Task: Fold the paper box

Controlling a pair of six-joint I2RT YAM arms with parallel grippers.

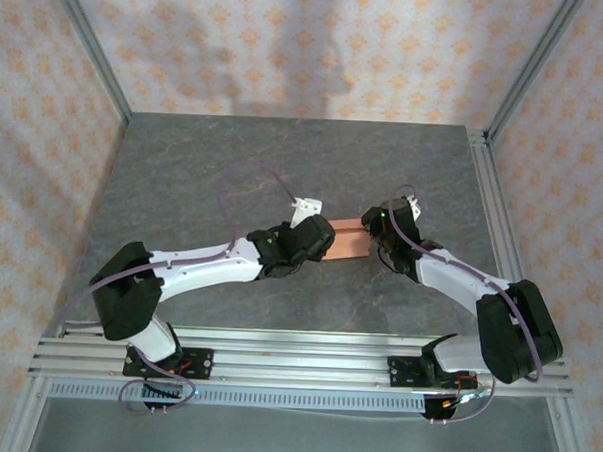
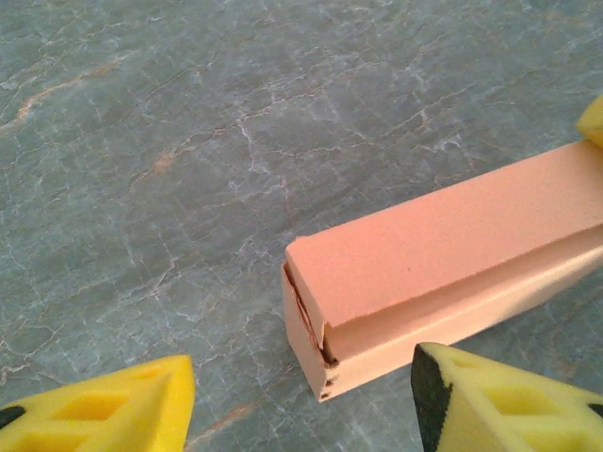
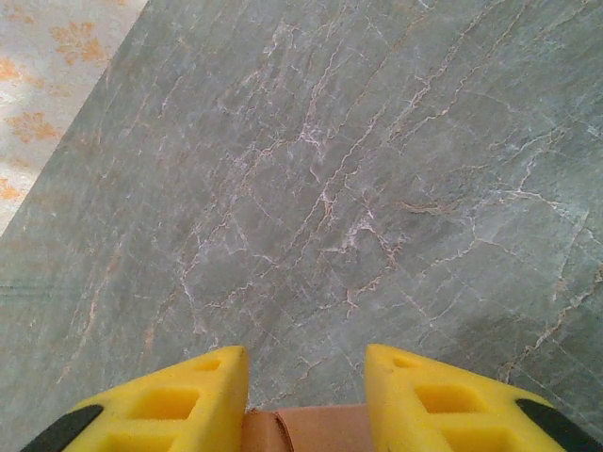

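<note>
Folded paper box [image 1: 346, 238] lying mid-tabletop [image 1: 214, 162], one hand at each end.

The salmon-pink box is a long, square-sided bar lying flat on the grey stone surface, about midway between the left and right edges. The right hand [image 3: 306, 363] grips one end between its narrow-set yellow fingers [image 3: 179, 405]. The left hand [image 2: 303, 377] stands wide at the other end, one finger just beside the box's lower edge and the other well apart from it.
</note>
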